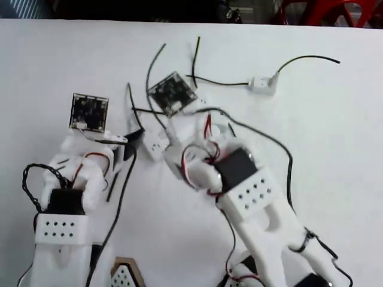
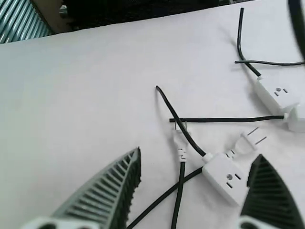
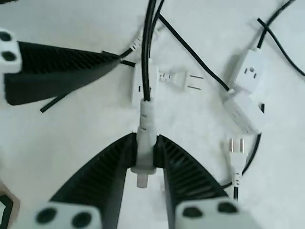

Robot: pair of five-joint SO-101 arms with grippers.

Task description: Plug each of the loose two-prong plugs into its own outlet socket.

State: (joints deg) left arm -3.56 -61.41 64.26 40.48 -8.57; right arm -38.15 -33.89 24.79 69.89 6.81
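White bench (image 1: 335,155) across nearly the whole high view, matte and bright, the light on it soft and even. Along the top of the frame the bench ends in a straight far edge, and beyond it sits a dark strip of room (image 1: 149,9). Upper left corner, a ribbed blue-grey panel (image 1: 24,8) peeks in. Upper right, red furniture frames (image 1: 335,12) stand behind the edge, legs angled. From the left wrist view the ribbed panel (image 2: 19,21) again fills the upper left, a brownish post (image 2: 47,12) just beside it, then shadowy darkness running right along the top.
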